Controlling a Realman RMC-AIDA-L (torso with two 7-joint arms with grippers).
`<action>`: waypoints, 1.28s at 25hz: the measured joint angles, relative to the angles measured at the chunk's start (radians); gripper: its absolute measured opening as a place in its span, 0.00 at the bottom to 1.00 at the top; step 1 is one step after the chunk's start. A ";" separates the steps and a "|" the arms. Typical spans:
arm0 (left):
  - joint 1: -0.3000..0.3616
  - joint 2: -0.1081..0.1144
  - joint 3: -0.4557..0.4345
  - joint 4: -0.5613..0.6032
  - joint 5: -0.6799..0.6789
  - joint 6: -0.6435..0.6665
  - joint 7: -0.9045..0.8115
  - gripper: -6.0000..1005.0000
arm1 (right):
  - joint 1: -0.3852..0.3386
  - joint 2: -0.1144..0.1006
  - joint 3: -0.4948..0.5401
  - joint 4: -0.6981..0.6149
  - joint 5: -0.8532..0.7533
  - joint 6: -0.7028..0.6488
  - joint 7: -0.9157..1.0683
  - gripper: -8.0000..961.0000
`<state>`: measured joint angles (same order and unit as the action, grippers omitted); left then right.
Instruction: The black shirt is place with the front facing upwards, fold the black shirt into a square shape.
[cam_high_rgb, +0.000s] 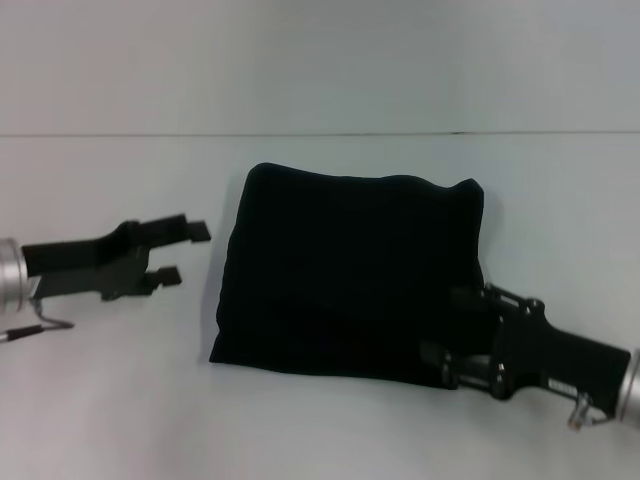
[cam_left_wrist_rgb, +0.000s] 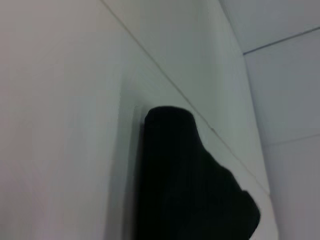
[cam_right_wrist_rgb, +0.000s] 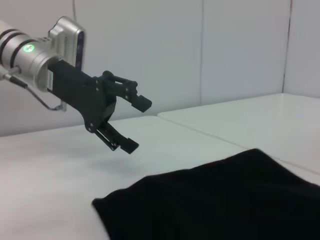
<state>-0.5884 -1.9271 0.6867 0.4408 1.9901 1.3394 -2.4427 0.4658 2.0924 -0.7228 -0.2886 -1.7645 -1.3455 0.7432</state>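
The black shirt (cam_high_rgb: 345, 270) lies folded into a rough square in the middle of the white table (cam_high_rgb: 110, 400), with no lettering showing. It also fills the near part of the right wrist view as the black shirt (cam_right_wrist_rgb: 225, 200), and shows in the left wrist view as the black shirt (cam_left_wrist_rgb: 190, 185). My left gripper (cam_high_rgb: 185, 252) hovers open just off the shirt's left edge, holding nothing. The right wrist view shows that left gripper (cam_right_wrist_rgb: 136, 125) raised above the table. My right gripper (cam_high_rgb: 448, 328) is open at the shirt's near right corner, its fingers spread over the cloth edge.
A seam in the tabletop runs behind the shirt, with more white tabletop (cam_high_rgb: 320, 60) beyond it. Bare tabletop lies to the left, to the right and in front of the shirt.
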 joint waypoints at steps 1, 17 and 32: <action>0.001 0.001 0.000 0.002 0.020 0.003 -0.011 0.89 | -0.009 0.001 0.000 0.002 0.000 -0.007 -0.008 0.87; -0.071 -0.020 0.036 -0.055 0.108 -0.092 -0.063 0.89 | -0.069 0.001 -0.006 0.020 -0.015 -0.046 -0.032 0.87; -0.108 -0.054 0.082 -0.062 0.110 -0.165 -0.065 0.88 | -0.079 0.000 -0.010 0.031 -0.017 -0.056 -0.033 0.87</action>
<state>-0.6966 -1.9812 0.7692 0.3783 2.1002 1.1743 -2.5076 0.3865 2.0922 -0.7332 -0.2577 -1.7810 -1.4016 0.7102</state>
